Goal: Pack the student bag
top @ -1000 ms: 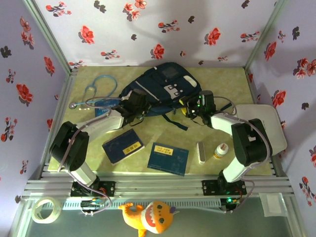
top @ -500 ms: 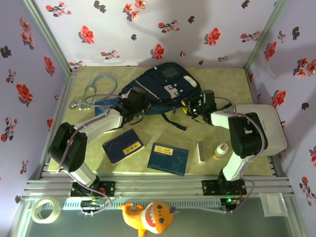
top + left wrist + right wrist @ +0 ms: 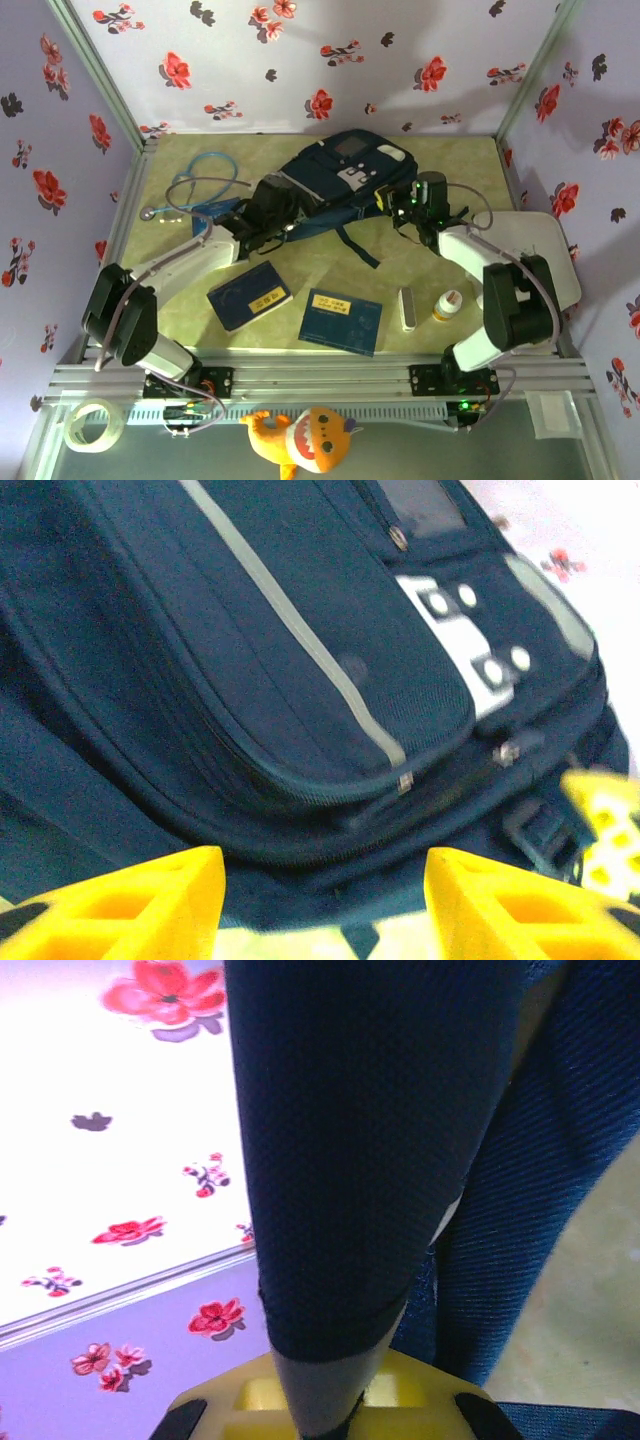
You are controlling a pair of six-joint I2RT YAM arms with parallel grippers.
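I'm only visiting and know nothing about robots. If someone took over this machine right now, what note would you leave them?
Left gripper: open, holding nothing, facing the front of the backpack.
Right gripper: shut on a strip of the backpack's fabric.
Backpack: lying at the far middle of the table.
Done: nothing visibly packed.
Left: a blue book, a second blue book, the stethoscope and a small bottle all lie on the table outside the backpack.

Student bag [image 3: 300, 680] matt, woven cloth; table [image 3: 460, 160] smooth, matt.
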